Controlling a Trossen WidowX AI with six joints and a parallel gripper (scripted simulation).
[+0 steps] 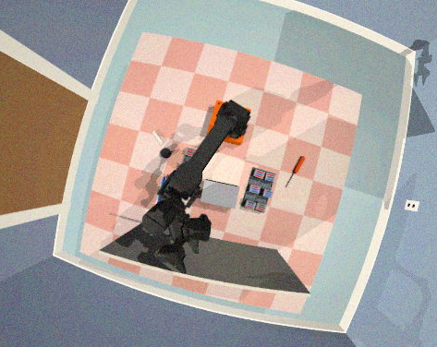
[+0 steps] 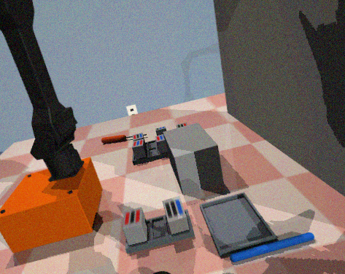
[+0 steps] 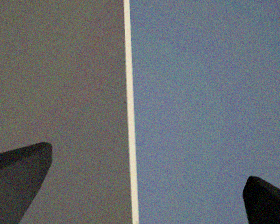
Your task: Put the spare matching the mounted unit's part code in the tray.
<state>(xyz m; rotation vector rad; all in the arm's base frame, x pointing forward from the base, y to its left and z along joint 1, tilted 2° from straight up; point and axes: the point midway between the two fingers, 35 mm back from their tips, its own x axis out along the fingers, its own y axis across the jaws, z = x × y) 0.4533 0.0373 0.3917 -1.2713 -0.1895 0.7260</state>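
The tool (image 3: 147, 209) is spread nearly to its widest and holds nothing. In the wrist view its two dark fingertips sit at the lower left and lower right corners, with only a grey panel and blue wall between them, split by a thin pale line. It touches nothing and seems raised to look around, probably for the code on the back of the mounted unit.

In the top view the black arm (image 1: 204, 152) slants from its orange base (image 1: 218, 122) at upper centre down to lower left.

In the exterior view, a grey box (image 2: 194, 157), likely the mounted unit, stands at centre on the checkered counter (image 2: 267, 153). Spares with red and blue stripes sit in a far rack (image 2: 148, 147) behind it and a near rack (image 2: 157, 226) at lower centre. The grey tray (image 2: 235, 222) lies beside the near rack, nothing in it, a blue cylinder (image 2: 272, 248) along its front edge. A red-handled screwdriver (image 2: 115, 138) lies at upper left.
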